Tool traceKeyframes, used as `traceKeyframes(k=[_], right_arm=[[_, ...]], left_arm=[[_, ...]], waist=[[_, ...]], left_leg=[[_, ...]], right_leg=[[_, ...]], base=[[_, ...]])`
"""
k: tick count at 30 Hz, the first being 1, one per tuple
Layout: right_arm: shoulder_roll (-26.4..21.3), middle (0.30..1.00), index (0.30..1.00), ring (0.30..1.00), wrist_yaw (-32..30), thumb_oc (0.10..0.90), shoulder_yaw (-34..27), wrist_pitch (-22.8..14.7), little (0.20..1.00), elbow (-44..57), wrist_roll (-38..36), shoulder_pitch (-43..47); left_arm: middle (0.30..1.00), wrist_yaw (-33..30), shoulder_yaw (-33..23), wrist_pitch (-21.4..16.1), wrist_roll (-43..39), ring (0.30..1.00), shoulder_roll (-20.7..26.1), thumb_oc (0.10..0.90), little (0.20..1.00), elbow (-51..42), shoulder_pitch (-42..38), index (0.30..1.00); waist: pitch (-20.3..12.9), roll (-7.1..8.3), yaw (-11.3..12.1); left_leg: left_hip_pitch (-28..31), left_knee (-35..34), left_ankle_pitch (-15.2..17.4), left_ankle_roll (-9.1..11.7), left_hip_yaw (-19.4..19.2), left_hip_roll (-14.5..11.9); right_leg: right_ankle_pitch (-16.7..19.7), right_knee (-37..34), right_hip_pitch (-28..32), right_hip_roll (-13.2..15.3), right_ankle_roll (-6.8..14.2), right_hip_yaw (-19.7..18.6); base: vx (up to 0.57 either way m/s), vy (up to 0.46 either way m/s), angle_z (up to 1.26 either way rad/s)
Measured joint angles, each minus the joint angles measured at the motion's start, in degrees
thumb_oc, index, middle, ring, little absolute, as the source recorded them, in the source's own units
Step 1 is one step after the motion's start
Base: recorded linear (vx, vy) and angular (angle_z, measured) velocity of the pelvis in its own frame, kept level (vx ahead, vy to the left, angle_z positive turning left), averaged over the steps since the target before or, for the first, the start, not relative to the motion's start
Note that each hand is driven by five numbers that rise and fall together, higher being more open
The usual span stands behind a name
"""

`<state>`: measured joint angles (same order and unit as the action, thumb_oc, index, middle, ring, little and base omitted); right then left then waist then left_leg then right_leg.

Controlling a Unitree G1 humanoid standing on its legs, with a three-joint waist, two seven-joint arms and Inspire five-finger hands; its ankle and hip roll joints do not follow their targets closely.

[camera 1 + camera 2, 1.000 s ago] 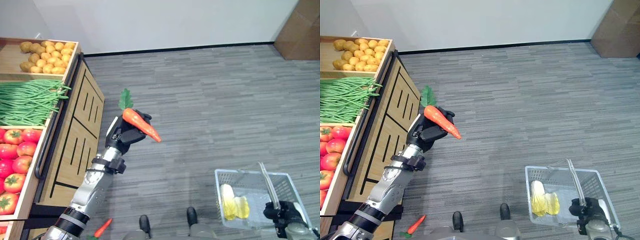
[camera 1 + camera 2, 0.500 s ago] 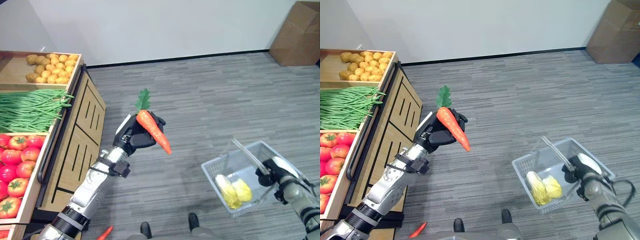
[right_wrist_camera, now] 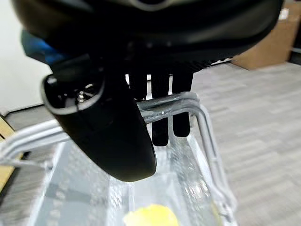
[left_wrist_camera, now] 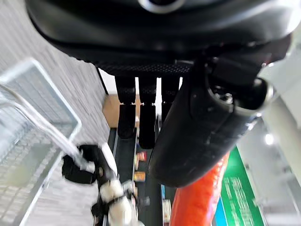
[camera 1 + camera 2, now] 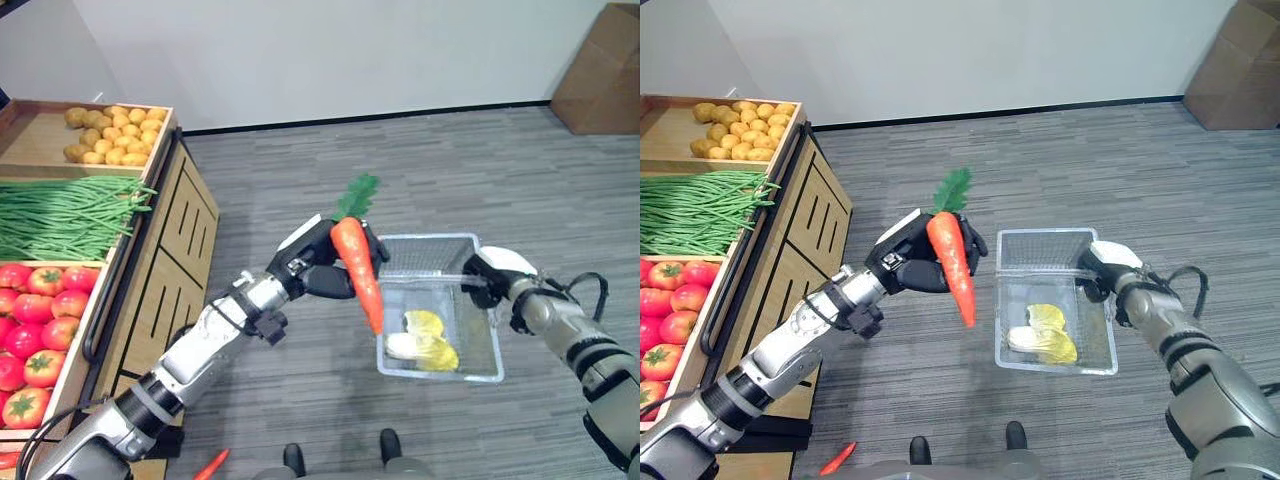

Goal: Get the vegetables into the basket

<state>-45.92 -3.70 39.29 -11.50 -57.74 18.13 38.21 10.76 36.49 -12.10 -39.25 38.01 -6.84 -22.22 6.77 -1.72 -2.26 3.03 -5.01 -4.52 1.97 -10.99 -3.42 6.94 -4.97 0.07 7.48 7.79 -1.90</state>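
My left hand (image 5: 318, 272) is shut on an orange carrot (image 5: 356, 267) with green leaves, held in the air with its tip pointing down, just left of the wire basket (image 5: 432, 246). In the left wrist view the carrot (image 4: 202, 200) shows beside the thumb. My right hand (image 5: 483, 279) is shut on the basket's metal handle (image 3: 165, 106) and holds the basket off the floor. Pale yellow-green leafy vegetables (image 5: 422, 338) lie on the basket's bottom. A second small carrot (image 5: 210, 466) lies on the grey floor near the stand's foot.
A wooden produce stand (image 5: 170, 245) on the left holds potatoes (image 5: 112, 130), green beans (image 5: 60, 215) and tomatoes (image 5: 38, 320). A cardboard box (image 5: 600, 65) stands at the far right by the white wall. Grey plank floor stretches between.
My right hand lifted the basket and swung it left toward the carrot. My left hand carried the carrot right and tipped it downward. The view also shifted a little.
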Motion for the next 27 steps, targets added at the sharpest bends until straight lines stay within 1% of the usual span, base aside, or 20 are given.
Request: traceKeyframes(k=[3,7,13,16,21,27], right_arm=[[0.1,0.300,0.300,0.300,-0.1,0.400,0.0,0.2,0.300,0.1,-1.2,2.3],[0.3,0.300,0.300,0.300,-0.1,0.400,0.0,0.4,0.300,0.3,-3.7,2.9],[2.2,0.300,0.300,0.300,-0.1,0.400,0.0,1.5,0.300,0.1,-7.2,2.9],[4.0,0.300,0.300,0.300,-0.2,0.400,0.0,2.5,0.300,0.0,-9.6,3.3],[4.9,0.300,0.300,0.300,-0.2,0.400,0.0,2.7,0.300,0.5,-12.0,3.3],[5.7,0.300,0.300,0.300,-0.2,0.400,0.0,3.1,0.300,4.0,-14.1,3.3]], left_arm=[[0.300,0.2,0.6,0.1,0.2,0.300,0.0,0.400,0.300,-0.2,-1.5,0.300],[0.300,0.4,1.5,0.1,2.2,0.300,0.3,0.400,0.300,-0.2,-2.0,0.300],[0.300,0.9,5.1,0.4,3.5,0.300,1.3,0.400,0.300,-1.0,-2.2,0.300],[0.300,1.4,7.4,0.6,3.6,0.300,1.3,0.400,0.300,-1.4,-2.3,0.300],[0.300,1.6,8.1,0.8,7.8,0.300,0.7,0.400,0.300,-0.8,-2.4,0.300],[0.300,1.6,9.1,0.9,12.8,0.300,-0.6,0.400,0.300,3.4,-3.2,0.300]], waist=[[0.0,0.00,0.0],[0.0,0.00,0.0],[0.0,-0.01,-0.1],[0.0,-0.01,-0.3],[0.0,-0.01,-0.3],[0.0,-0.01,-0.5]], left_leg=[[0.0,0.0,0.0,0.0,-0.3,0.0],[0.0,0.0,0.0,0.0,-0.4,-0.1],[-0.1,0.0,0.0,0.0,-0.5,-0.1],[-0.4,0.0,0.0,0.0,-0.7,-0.1],[-0.5,0.0,0.0,0.0,-0.7,-0.3],[-0.5,0.0,0.0,0.0,-0.8,-0.4]], right_leg=[[0.0,0.0,-0.2,-0.1,0.0,-0.2],[0.0,0.0,-0.2,-0.1,0.0,-0.3],[0.0,0.0,-0.4,-0.2,0.0,-0.6],[0.1,0.0,-0.9,-0.2,-0.1,-0.9],[0.1,0.0,-1.0,-0.4,-0.1,-0.9],[0.1,0.0,-1.1,-0.5,-0.2,-1.0]], base=[[0.00,0.004,-0.04],[0.00,0.001,-0.01],[0.00,0.002,-0.02],[0.01,-0.002,-0.04],[0.00,0.000,0.00],[0.00,0.000,0.00]])
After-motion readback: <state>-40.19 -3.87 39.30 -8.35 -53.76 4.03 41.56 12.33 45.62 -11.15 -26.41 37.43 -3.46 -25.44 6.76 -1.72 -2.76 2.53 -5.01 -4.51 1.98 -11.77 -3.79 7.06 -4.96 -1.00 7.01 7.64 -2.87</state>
